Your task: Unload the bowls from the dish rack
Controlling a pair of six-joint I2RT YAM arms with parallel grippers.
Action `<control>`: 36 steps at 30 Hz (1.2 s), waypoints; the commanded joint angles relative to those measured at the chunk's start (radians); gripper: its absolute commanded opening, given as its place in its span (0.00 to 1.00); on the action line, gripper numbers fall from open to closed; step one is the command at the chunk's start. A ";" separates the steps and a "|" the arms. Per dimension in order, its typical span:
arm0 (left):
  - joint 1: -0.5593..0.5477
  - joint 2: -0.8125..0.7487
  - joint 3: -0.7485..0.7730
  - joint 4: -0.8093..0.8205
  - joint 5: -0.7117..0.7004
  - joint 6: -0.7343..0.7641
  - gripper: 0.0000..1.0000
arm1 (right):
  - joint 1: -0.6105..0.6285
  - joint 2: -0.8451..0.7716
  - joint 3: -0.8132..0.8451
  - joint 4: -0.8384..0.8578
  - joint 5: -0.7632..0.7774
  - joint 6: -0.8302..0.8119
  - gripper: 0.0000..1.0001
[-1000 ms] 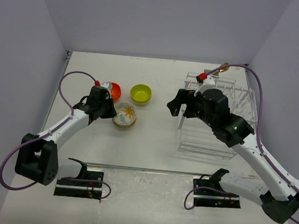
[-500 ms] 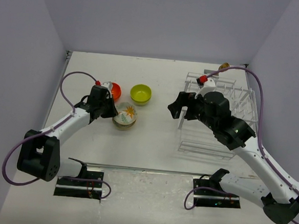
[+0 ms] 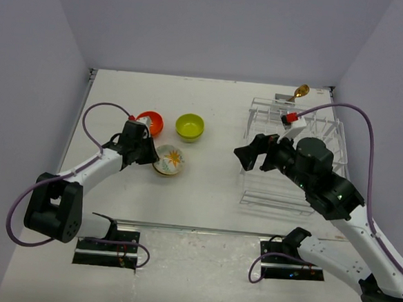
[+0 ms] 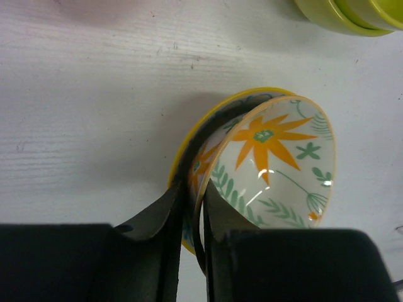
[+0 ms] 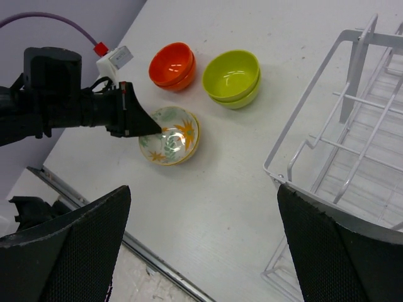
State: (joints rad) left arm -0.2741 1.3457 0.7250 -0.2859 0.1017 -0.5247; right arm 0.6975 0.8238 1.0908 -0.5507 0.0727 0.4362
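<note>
1. The scuffed white table (image 3: 205, 199) has a metal strip (image 3: 203, 228) along its near edge. Lilac walls (image 3: 217, 28) close it in on the left, right and back.
2. The rack (image 5: 357, 69) stands on the table's right side. The right gripper (image 3: 251, 153) hangs just off the rack's near left corner, fingers spread wide with nothing between them.
3. Well left of the rack, the left gripper (image 4: 192, 201) is pinched on the rim of the floral bowl (image 4: 277, 157), which sits tipped in another bowl with its inside turned toward the rack.
4. Farther back, left of the rack, are the green bowl (image 3: 190, 127) and then the orange bowl (image 3: 150, 122), upright and apart.
5. A gold spoon (image 3: 301, 91) pokes up at the rack's far end.
6. Since a second ago, the right arm (image 3: 324, 184) has drawn back, uncovering the rack's far left corner, and the floral bowl has been lowered into the bowl beneath it.
7. From above, the arm hides the rack's middle. A yellow rim shows under the floral bowl, and it belongs to a second bowl.
</note>
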 commanded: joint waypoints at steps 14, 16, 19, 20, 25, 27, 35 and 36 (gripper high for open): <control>0.009 -0.134 0.025 -0.009 -0.034 -0.021 1.00 | -0.001 -0.023 -0.025 0.046 -0.025 -0.033 0.99; 0.009 -0.157 0.033 -0.045 -0.052 -0.015 1.00 | -0.001 -0.023 -0.023 0.046 -0.022 -0.034 0.99; 0.009 -0.200 0.056 -0.093 -0.075 -0.005 1.00 | -0.001 -0.023 -0.019 0.043 -0.017 -0.036 0.99; 0.009 -0.220 0.068 -0.105 -0.082 -0.001 1.00 | -0.001 -0.023 -0.019 0.041 -0.017 -0.037 0.99; 0.009 -0.281 0.141 -0.229 -0.210 0.020 1.00 | -0.001 -0.040 -0.006 0.005 0.042 -0.034 0.99; 0.009 -0.299 0.177 -0.283 -0.305 0.031 1.00 | 0.000 -0.052 0.015 -0.050 0.150 -0.025 0.99; 0.009 -0.500 0.353 -0.525 -0.629 0.057 1.00 | -0.001 -0.242 0.086 -0.308 0.522 -0.043 0.99; 0.009 -0.517 0.367 -0.553 -0.655 0.063 1.00 | 0.000 -0.265 0.092 -0.325 0.538 -0.047 0.99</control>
State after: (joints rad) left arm -0.2722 0.8852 1.0195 -0.7231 -0.3790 -0.4988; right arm 0.6983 0.6262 1.1248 -0.7746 0.4408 0.4141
